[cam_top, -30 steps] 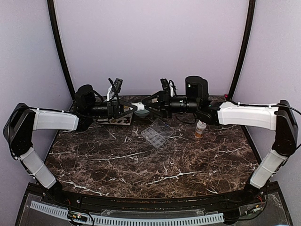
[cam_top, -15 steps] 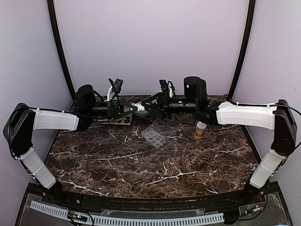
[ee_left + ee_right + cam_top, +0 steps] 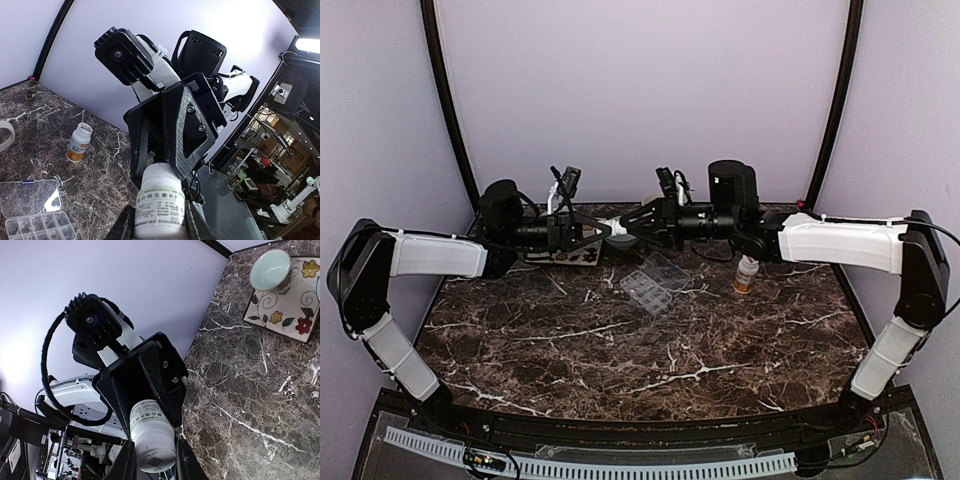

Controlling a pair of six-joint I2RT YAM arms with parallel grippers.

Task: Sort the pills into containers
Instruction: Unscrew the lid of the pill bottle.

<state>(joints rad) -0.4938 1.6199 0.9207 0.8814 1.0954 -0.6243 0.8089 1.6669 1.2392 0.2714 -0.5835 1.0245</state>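
A white labelled pill bottle (image 3: pixel 613 227) hangs level above the back of the table, between my two grippers. My left gripper (image 3: pixel 159 220) is shut on its labelled body (image 3: pixel 159 202). Facing it, my right gripper (image 3: pixel 151 457) is shut on the bottle's other end (image 3: pixel 150 435), fingers pressed to both sides. The clear compartmented container (image 3: pixel 653 285) lies on the marble with its lid open, in front of and below the grippers; it shows also in the left wrist view (image 3: pixel 37 215). No loose pills are in view.
An amber bottle with a white cap (image 3: pixel 746 274) stands right of the container. A flowered tray (image 3: pixel 292 295) with a pale green bowl (image 3: pixel 270 270) sits at the back left, under the left arm. Purple walls close in the table.
My right gripper has slid left towards the left gripper and its jaws have narrowed onto the bottle's free end. The left gripper has kept its hold and place.
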